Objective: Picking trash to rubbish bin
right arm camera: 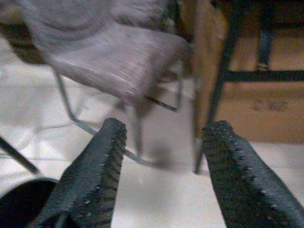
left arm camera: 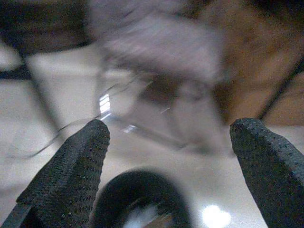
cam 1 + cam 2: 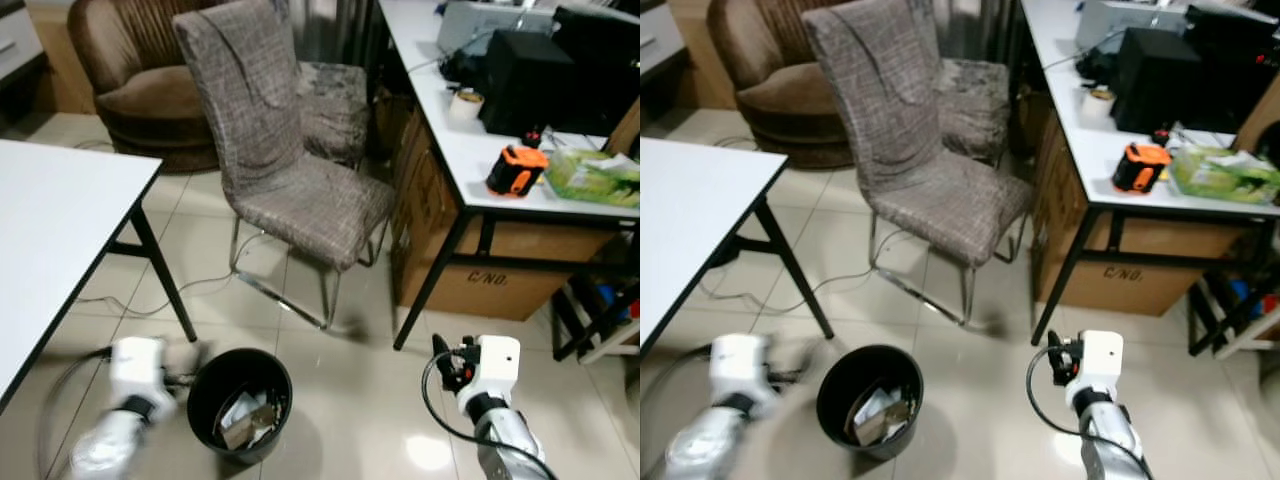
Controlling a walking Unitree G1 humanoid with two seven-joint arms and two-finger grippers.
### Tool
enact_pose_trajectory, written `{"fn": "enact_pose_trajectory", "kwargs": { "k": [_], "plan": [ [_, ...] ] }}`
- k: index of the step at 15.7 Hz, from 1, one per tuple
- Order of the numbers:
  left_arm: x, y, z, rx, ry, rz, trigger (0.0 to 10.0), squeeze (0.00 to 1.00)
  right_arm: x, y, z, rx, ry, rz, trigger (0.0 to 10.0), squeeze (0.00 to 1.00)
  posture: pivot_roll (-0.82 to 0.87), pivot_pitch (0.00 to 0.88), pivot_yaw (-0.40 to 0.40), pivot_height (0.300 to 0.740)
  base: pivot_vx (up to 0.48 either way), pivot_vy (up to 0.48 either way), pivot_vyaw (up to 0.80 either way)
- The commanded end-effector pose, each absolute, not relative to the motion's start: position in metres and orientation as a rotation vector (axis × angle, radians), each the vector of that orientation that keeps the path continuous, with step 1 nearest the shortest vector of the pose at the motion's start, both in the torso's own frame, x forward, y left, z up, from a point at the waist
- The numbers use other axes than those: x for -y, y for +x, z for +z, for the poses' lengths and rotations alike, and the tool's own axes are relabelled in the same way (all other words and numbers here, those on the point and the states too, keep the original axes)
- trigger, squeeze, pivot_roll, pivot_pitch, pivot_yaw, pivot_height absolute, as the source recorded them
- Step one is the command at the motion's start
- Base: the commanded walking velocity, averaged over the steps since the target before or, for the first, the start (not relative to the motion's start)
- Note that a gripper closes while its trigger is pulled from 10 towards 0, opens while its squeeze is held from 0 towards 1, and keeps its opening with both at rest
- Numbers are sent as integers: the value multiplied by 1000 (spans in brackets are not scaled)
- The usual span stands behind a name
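A black round rubbish bin (image 3: pixel 239 402) stands on the tiled floor, with crumpled paper trash (image 3: pixel 248 415) inside it. My left gripper (image 2: pixel 166 142) is open just to the left of the bin, its fingers (image 2: pixel 71 175) wide apart with nothing between them; the bin's rim (image 2: pixel 137 202) shows below them. The left arm (image 3: pixel 135 385) is blurred. My right gripper (image 1: pixel 164 142) is open and holds nothing, low at the right of the bin, its wrist (image 3: pixel 485 372) above the floor.
A grey fabric chair (image 3: pixel 275 150) stands behind the bin. A white table (image 3: pixel 60 215) is at the left, a white desk (image 3: pixel 480 140) with an orange tape measure (image 3: pixel 516 168) at the right, a cardboard box (image 3: pixel 480 260) under it. A brown armchair (image 3: pixel 130 70) sits behind.
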State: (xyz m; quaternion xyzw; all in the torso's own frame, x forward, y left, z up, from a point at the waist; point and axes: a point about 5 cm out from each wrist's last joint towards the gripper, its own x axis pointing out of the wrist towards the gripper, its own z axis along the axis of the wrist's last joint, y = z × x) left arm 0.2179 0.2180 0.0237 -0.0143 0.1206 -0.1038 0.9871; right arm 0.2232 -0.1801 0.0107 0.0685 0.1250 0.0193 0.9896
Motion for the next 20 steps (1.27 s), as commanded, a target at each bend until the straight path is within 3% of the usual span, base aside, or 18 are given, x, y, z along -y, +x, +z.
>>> {"fn": "enact_pose_trajectory", "kwargs": {
  "k": [1,4,6,7,8,9,10,14,20],
  "plan": [
    [-205,226,40,-188,-56,-247,10000,1000,177,224,20,-230,160,54,10000,1000,-29,0,-26,740,0,0,0],
    [-186,244,64,-73,-113,-209,10000,1000,163,223,34,-240,202,74,10000,1000,-49,0,8,740,0,0,0],
    [-192,241,54,-162,15,-94,10000,1000,162,220,39,-237,127,66,10000,1000,-66,0,20,740,0,0,0],
    [-194,239,46,-227,24,-87,10000,816,168,221,39,-249,82,8,10000,1000,-71,0,26,740,0,0,0],
    [-191,239,51,-225,5,-116,10000,290,170,224,45,-230,39,4,10000,314,-68,0,11,740,0,0,0],
    [-193,241,55,-211,40,-90,10000,0,169,225,49,-208,22,6,10000,0,-65,0,2,740,0,0,0],
    [-196,244,73,-117,5,-46,10000,0,169,224,49,-262,37,-10,10000,0,-60,0,-22,740,0,0,0],
    [-177,242,81,-168,39,-180,10000,0,169,223,49,-280,49,5,10000,0,-53,0,-22,740,0,0,0],
    [-167,237,73,-277,78,-197,10000,0,153,222,49,-303,68,90,10000,0,-62,0,-8,740,-154,0,0]
  ]
}}
